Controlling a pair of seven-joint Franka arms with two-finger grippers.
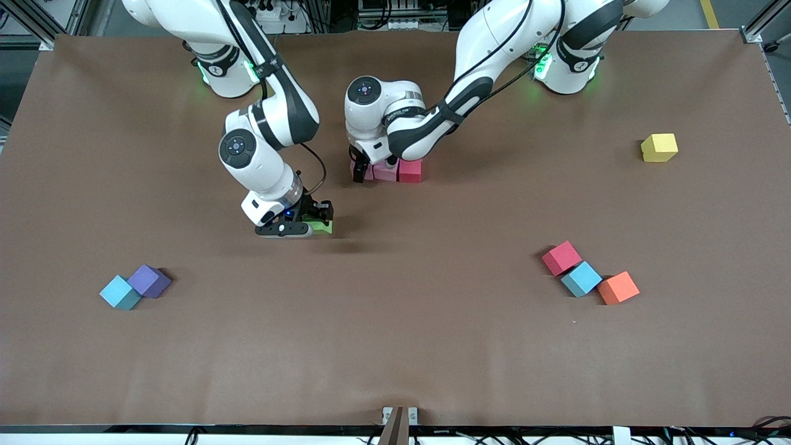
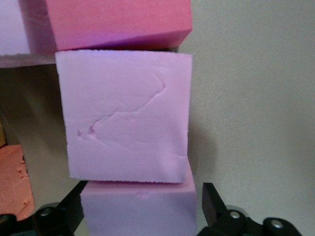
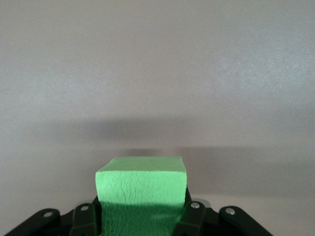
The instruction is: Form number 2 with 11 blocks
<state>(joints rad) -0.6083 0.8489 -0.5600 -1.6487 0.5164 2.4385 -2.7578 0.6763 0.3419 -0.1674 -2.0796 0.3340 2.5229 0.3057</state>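
A short row of blocks lies mid-table: two pink blocks [image 1: 386, 172] and a red block [image 1: 411, 170] at the end toward the left arm. My left gripper [image 1: 364, 173] is down at the row's other end. Its fingers stand open on either side of the end pink block [image 2: 139, 209], with a gap showing at each side. In that view the second pink block [image 2: 125, 130] and the red block [image 2: 118, 22] follow in line. My right gripper [image 1: 316, 217] is shut on a green block [image 1: 322, 227], held well above the table; the green block [image 3: 141, 189] sits between my right gripper's [image 3: 141, 216] fingers.
A yellow block [image 1: 659, 148] lies toward the left arm's end. A red block [image 1: 562, 258], a light blue block [image 1: 581, 279] and an orange block [image 1: 618, 287] cluster nearer the camera. A light blue block [image 1: 120, 292] and a purple block [image 1: 149, 281] touch at the right arm's end.
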